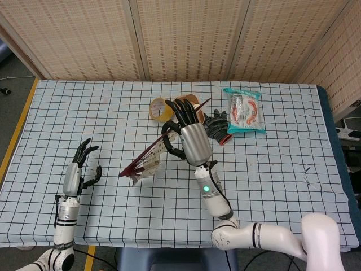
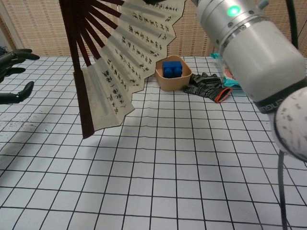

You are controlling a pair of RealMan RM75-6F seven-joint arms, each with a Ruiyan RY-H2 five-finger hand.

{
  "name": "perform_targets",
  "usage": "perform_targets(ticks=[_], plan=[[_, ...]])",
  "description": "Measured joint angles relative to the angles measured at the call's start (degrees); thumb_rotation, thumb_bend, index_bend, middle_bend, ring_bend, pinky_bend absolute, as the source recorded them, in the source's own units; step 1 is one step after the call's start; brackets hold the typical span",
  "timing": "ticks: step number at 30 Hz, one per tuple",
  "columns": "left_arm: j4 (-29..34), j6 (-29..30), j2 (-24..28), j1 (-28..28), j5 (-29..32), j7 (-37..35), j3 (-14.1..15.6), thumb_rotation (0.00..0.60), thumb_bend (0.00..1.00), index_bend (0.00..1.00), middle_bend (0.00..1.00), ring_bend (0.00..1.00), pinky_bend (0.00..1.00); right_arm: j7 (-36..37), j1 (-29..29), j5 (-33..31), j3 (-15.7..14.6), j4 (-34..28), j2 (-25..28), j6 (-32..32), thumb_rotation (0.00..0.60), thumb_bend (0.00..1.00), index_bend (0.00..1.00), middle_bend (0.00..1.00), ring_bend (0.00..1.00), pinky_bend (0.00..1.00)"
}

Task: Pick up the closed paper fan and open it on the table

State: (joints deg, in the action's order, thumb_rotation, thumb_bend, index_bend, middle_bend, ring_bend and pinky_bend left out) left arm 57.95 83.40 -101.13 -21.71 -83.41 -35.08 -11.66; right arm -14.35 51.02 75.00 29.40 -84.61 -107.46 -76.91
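Observation:
The paper fan (image 2: 125, 52) is spread open, with dark red ribs and cream paper covered in black writing. It hangs above the table, its lower edge pointing down. In the head view the fan (image 1: 141, 164) shows nearly edge-on as a slanted dark line. My right hand (image 1: 189, 138) grips it near the upper ribs, over the middle of the table. In the chest view only the right forearm (image 2: 249, 52) shows plainly. My left hand (image 1: 76, 172) is open with fingers apart at the far left, well apart from the fan, and the left hand (image 2: 13, 72) shows at the frame edge.
A tan bowl holding a blue block (image 2: 172, 74) stands behind the fan. A black glove with an orange cuff (image 2: 207, 87) lies beside it. A yellow tape roll (image 1: 158, 109) and a teal snack packet (image 1: 243, 110) sit at the back.

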Motion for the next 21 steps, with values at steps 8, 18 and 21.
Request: perform_targets(ticks=[8,18,21], plan=[[-2.7,-1.6,1.7,-0.6,2.1,-2.4,-2.0,0.6,0.48,0.19,0.03,0.0,0.11,7.8,8.6,7.9,2.9,20.2,-11.0,-9.2,0.6,0.68,0.61,0.08,0.0,0.01],[-6.6,-3.2,1.0,-0.8,2.6,-4.7,-1.5,0.6,0.48,0.19,0.03,0.0,0.11,23.6,2.8,16.7,-12.5,40.3,-19.4,-20.5,0.6,0.68,0.6,0.08,0.0,0.01],[-7.9,-3.1,0.6,-0.6,2.5,-5.1,-1.1,0.6,0.48,0.19,0.03,0.0,0.11,26.4,-0.8,18.6,-16.3,45.2,-20.7,-23.7,0.6,0.68,0.58,0.08,0.0,0.01]])
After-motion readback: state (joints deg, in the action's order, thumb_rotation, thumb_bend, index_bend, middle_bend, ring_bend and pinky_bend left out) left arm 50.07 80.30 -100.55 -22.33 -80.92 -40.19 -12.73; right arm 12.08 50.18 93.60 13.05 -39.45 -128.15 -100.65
